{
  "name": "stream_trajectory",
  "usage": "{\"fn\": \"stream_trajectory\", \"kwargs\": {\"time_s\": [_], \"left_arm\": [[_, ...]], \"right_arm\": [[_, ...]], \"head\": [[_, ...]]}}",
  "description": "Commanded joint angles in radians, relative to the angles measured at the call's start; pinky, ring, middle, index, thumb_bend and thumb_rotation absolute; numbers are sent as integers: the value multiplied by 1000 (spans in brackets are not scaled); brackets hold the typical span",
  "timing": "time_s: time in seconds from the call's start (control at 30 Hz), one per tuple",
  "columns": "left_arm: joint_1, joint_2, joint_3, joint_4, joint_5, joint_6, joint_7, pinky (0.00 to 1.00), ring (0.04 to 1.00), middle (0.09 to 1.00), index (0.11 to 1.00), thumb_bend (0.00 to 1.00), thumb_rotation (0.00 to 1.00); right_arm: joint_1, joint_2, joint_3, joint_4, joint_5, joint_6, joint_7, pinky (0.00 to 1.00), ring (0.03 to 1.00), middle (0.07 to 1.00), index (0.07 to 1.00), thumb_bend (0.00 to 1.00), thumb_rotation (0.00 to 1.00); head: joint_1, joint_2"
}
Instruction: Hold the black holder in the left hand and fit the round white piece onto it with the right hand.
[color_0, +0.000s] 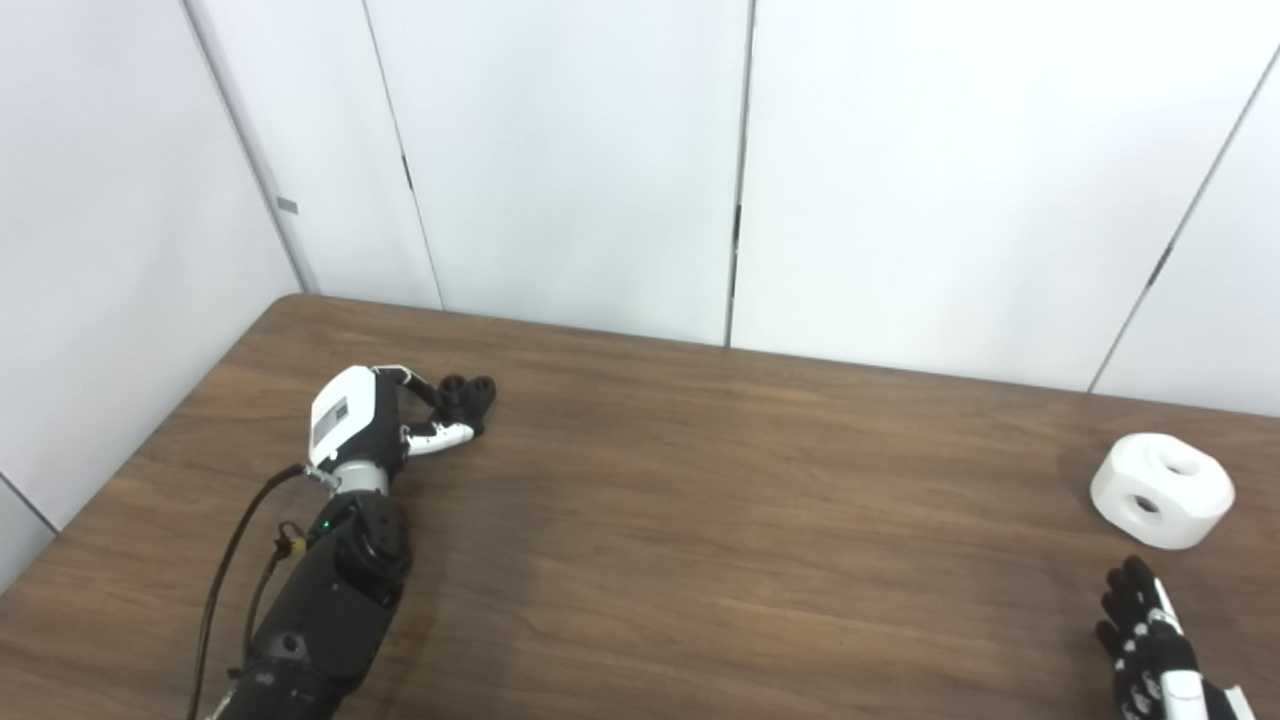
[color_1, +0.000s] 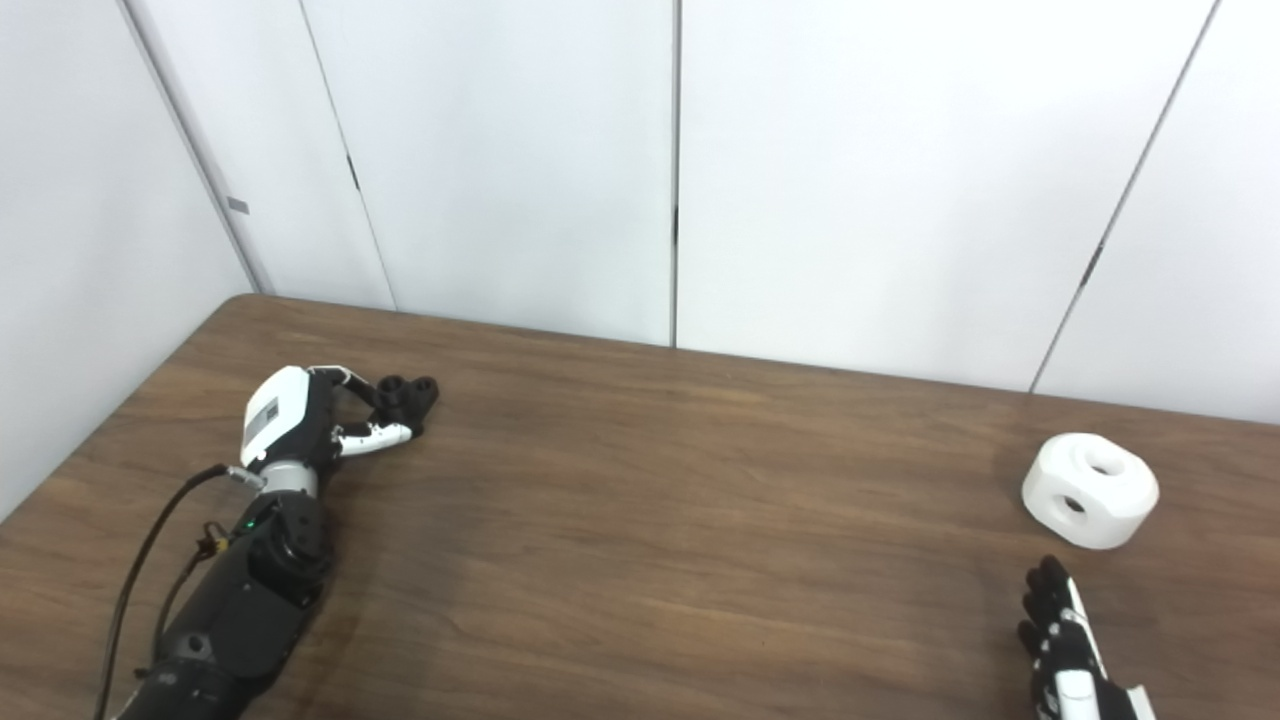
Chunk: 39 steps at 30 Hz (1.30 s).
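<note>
Left hand (color_0: 375, 420) closing around black holder (color_0: 466, 397), still resting on counter (color_0: 700, 520). Right hand (color_1: 1065, 640), fingers apart and empty, near round white piece (color_1: 1090, 489); lifting and fitting remain.

My left hand (color_0: 385, 420), smooth white plastic shell with matt black fingers, has a small matt black plastic holder (color_0: 466, 397) at its fingertips. Under it runs the brown wood-grain table (color_0: 700, 500), a low-sheen surface. Just beyond my right hand (color_0: 1150, 640), matt black with white inlays, sits the round white piece (color_0: 1162, 490), smooth matt plastic with holes.
</note>
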Motion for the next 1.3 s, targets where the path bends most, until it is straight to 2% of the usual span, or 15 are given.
{"fn": "stream_trajectory", "kwargs": {"time_s": [0.0,0.13,0.27,0.5,0.63,0.83,1.03,1.27], "left_arm": [[-23,21,7,-16,-2,-19,12,851,887,789,486,518,43],[-20,25,5,-13,-4,-33,8,840,883,789,486,518,43],[-5,24,-4,-53,-3,-27,-19,831,885,792,486,519,44],[45,9,-41,-192,7,-16,-94,834,887,799,486,517,46],[90,-14,-64,-298,10,-5,-132,813,890,807,486,518,45],[175,-37,-144,-446,59,-3,-206,833,910,815,488,516,45],[236,-58,-224,-514,141,-38,-224,823,888,803,488,518,46],[318,-95,-290,-601,147,-94,-276,836,893,815,488,516,46]], "right_arm": [[6,-9,0,-19,5,0,5,1000,1000,995,1000,569,1000],[7,-8,1,-20,4,-4,3,1000,1000,992,1000,561,1000],[7,-5,4,-25,0,2,2,1000,1000,987,1000,544,1000],[7,-3,10,-22,3,-7,7,1000,1000,996,1000,512,1000],[1,2,14,-18,3,-15,4,1000,1000,995,1000,528,1000],[-4,9,25,-27,-16,-11,-4,1000,1000,996,1000,524,1000],[-8,24,38,-50,-38,14,-18,1000,1000,986,1000,556,1000],[-9,35,50,-89,-40,54,-34,1000,999,979,1000,571,1000]], "head": [[1,1],[-3,5],[-8,9],[-22,15],[-34,19],[-64,29],[-108,45],[-145,68]]}}
